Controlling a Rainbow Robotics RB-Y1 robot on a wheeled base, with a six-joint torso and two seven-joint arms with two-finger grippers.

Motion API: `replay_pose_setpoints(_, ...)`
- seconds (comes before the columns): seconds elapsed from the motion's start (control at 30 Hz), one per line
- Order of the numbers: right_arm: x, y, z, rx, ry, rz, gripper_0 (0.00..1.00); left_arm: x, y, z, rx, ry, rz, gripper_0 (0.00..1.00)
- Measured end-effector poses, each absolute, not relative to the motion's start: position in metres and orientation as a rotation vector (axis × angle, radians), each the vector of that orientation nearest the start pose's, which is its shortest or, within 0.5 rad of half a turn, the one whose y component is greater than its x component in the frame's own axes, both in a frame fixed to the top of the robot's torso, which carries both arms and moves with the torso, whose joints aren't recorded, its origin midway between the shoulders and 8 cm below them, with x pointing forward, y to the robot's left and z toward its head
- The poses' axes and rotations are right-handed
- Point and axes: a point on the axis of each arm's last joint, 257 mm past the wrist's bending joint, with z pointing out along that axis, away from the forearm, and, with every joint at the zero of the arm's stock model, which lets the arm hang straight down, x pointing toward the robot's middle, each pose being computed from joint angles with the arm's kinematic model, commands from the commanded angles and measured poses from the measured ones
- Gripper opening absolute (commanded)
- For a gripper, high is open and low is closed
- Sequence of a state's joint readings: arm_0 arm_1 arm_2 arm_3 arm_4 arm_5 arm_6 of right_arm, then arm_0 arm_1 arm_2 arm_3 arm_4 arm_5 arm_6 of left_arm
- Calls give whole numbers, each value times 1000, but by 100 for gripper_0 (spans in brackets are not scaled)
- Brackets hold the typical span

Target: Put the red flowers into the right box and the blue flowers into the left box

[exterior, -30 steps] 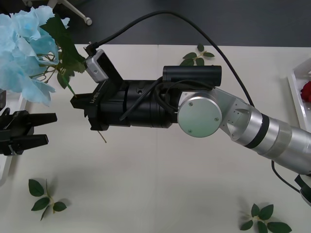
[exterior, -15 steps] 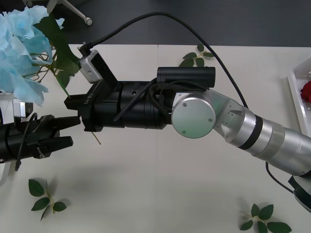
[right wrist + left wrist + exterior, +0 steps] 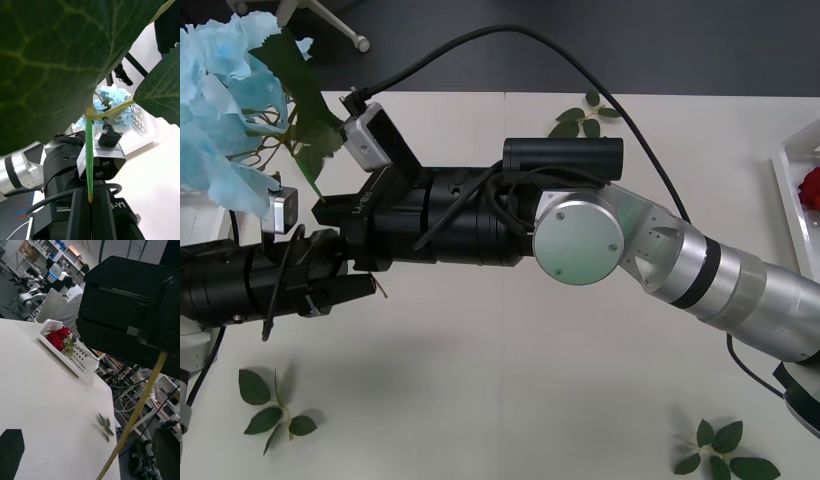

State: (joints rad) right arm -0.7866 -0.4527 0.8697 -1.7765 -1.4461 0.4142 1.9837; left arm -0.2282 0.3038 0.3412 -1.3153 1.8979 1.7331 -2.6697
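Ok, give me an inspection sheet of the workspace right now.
Surface: white table.
Job's things: pale blue artificial flower cluster held aloft; red artificial roses lying in right white plastic tray; more blue flowers in left white plastic tray.
Clutter: loose green leaf sprigs on table.
Grippers: right claw shut on the cluster's stem; left claw open around stem end.
Cables: black cable arcing over right arm.
Surroundings: chair base beyond table.
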Motion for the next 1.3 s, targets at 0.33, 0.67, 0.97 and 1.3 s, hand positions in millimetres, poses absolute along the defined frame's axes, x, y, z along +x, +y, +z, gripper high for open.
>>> replay_pose_setpoints(0.33,370,191,-75,-1099,1447,1101,0,367,126,-162,829,1444,-1478,0)
replay_pose_setpoints(0.67,370,191,-75,-1099,1447,1101,0,366,125,-161,831,1441,-1483,0)
replay_pose_setpoints(0.97,370,191,-75,-1099,1447,1101,100,366,125,-161,830,1440,-1484,0)
replay_pose_setpoints(1.3,370,191,-75,-1099,1447,1101,100,366,125,-159,829,1434,-1487,0)
